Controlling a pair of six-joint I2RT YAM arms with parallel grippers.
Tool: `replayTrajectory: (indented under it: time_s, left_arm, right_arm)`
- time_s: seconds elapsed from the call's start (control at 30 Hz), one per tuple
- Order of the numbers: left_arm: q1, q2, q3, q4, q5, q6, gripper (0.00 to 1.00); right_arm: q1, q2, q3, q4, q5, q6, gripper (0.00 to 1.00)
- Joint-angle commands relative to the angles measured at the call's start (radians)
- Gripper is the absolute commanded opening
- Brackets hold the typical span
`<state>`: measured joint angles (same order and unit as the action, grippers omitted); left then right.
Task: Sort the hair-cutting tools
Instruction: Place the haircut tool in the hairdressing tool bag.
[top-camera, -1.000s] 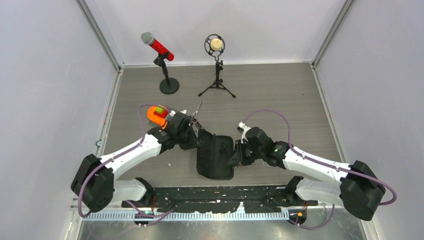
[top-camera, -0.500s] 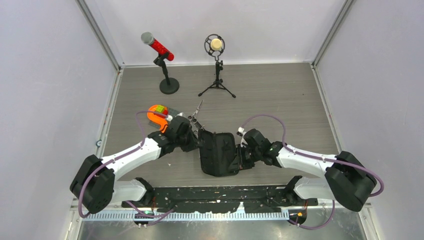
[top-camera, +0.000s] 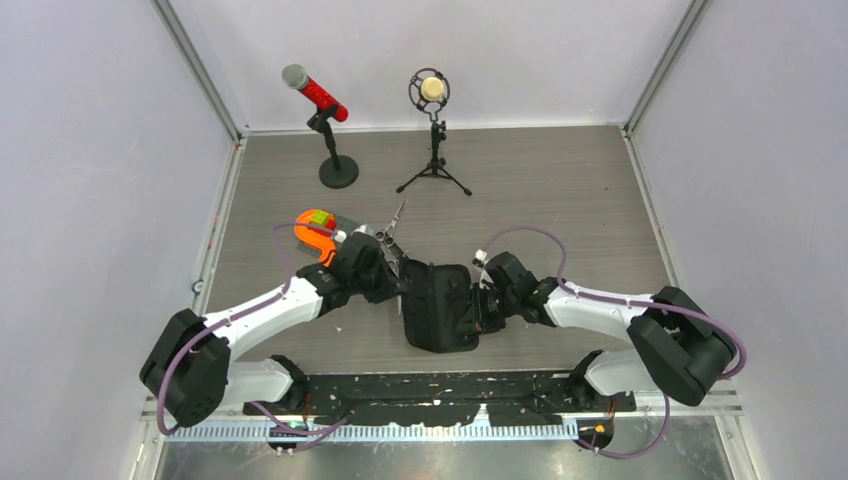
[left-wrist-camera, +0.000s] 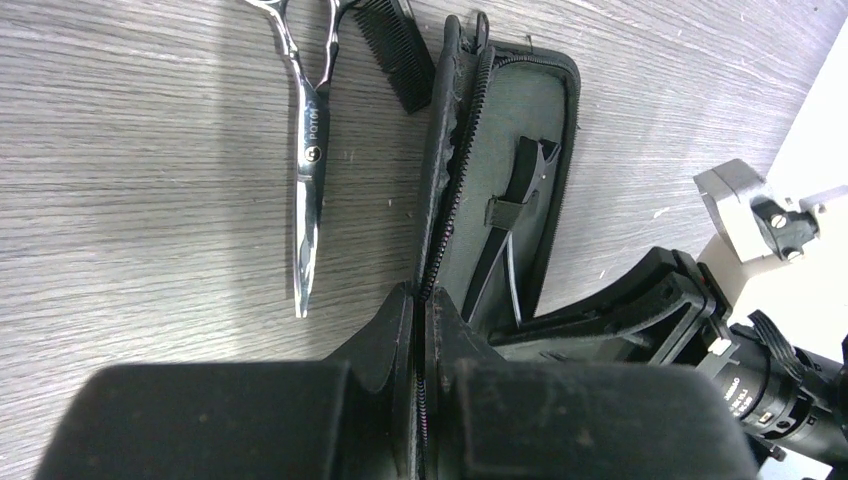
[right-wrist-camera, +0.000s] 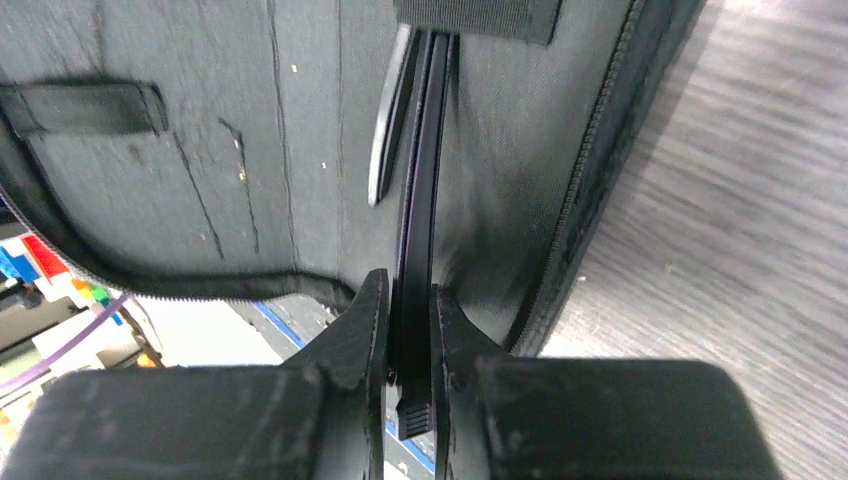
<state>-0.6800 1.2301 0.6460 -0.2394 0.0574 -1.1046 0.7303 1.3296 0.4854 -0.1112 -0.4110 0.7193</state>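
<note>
One grey table (top-camera: 560, 200) bears the open black zip case (top-camera: 437, 320) near its middle. Left gripper (left-wrist-camera: 420, 330) is pressed together on the case's zipper edge. Silver scissors (left-wrist-camera: 308, 170) and black comb (left-wrist-camera: 395, 50) lie on the table just beside the case. Right gripper (right-wrist-camera: 408, 330) pinches a thin black hair clip (right-wrist-camera: 425, 180) inside the case.

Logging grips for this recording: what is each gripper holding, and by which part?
The left gripper holds the open zip case by its zipper edge; the right gripper holds a black hair clip by its near end, far end under a strap.
</note>
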Motion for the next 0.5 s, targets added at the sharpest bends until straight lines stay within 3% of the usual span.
replayTrajectory:
  time_s: [0.0, 0.33, 0.47]
  left_arm:
    - [-0.006, -0.001, -0.011, 0.078, 0.037, -0.036, 0.00]
    - [-0.007, -0.003, -0.029, 0.097, 0.044, -0.049, 0.00]
    - [-0.008, 0.002, -0.037, 0.109, 0.049, -0.057, 0.00]
  right_arm:
    - [-0.021, 0.020, 0.044, 0.067, 0.012, 0.015, 0.05]
    - [-0.055, 0.096, 0.044, 0.183, 0.002, 0.042, 0.08]
    - [-0.071, 0.124, 0.054, 0.199, 0.007, 0.038, 0.23]
